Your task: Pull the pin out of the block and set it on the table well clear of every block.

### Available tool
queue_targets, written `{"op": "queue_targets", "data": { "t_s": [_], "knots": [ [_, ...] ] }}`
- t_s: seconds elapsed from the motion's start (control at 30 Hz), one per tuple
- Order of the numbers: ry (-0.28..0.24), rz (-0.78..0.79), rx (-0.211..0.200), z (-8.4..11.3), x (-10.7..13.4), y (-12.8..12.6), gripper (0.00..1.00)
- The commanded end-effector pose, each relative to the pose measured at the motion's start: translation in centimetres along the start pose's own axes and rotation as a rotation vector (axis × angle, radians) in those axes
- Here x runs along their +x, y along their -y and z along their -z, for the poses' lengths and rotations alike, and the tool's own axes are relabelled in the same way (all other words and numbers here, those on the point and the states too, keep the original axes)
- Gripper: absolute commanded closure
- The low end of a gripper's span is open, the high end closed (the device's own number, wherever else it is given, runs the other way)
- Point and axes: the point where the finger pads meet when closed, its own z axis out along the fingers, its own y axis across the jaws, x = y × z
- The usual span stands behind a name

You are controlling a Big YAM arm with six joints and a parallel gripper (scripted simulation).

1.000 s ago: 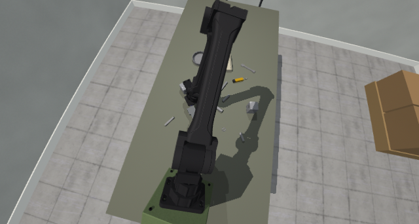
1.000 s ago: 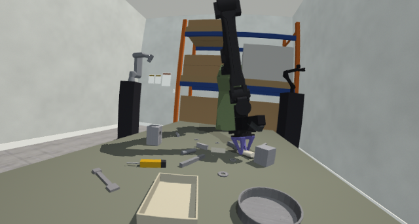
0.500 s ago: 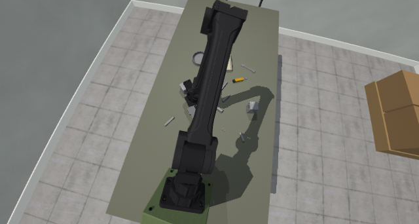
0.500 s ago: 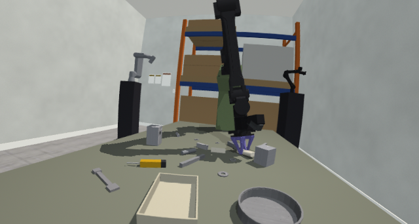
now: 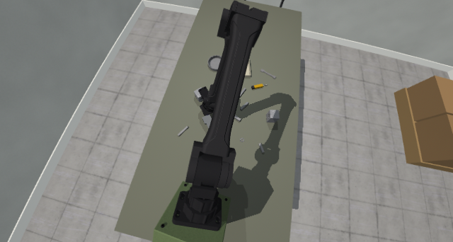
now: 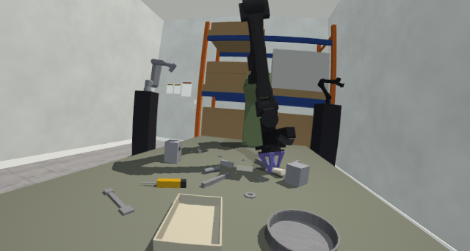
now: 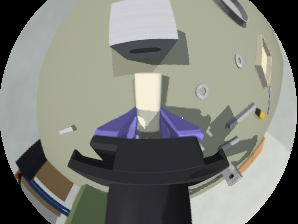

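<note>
Pinching the cream pin (image 6: pixel 278 171) (image 7: pixel 148 90) between its purple fingers, the tool (image 5: pixel 203 100) (image 6: pixel 271 171) (image 7: pixel 148 110) has it low over the table (image 5: pixel 159 182) (image 6: pixel 92 214) (image 7: pixel 75 95), and look at that gap! The pin's free end lies just short of the holed block (image 5: pixel 198 94) (image 6: pixel 297 175) (image 7: pixel 143 24), with bare tabletop showing between them, so it looks to be out — but only just, and nowhere near well clear.

Here's the danger: that end points straight at the face with the hole. Any drift forward, or a swing of the wrist, could knock the loose block and shove or turn it. Backing straight off along the pin's line looks the safer call, and the lift should wait until there's proper room.

Then the set-down. Opening the fingers too high could let the pin drop, and being round it may roll, perhaps right back to the block. The nearer washer (image 6: pixel 261 178) (image 7: pixel 202 91) sits off to one side; landing on that could tip the pin or send it skidding. And the other block (image 5: pixel 272 116) (image 6: pixel 172 151) stands well apart across the table — carry the pin too far that way and the clearance shrinks again.
</note>
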Motion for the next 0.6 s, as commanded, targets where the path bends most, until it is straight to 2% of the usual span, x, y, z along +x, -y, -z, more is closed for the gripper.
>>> {"op": "queue_targets", "data": {
  "t_s": [0.0, 0.57],
  "knots": [
    [-0.128, -0.012, -0.043, -1.76, 7.5, -1.94, 1.0],
    [-0.076, -0.018, -0.054, -1.68, 7.42, -2.22, 1.0]
  ]
}}
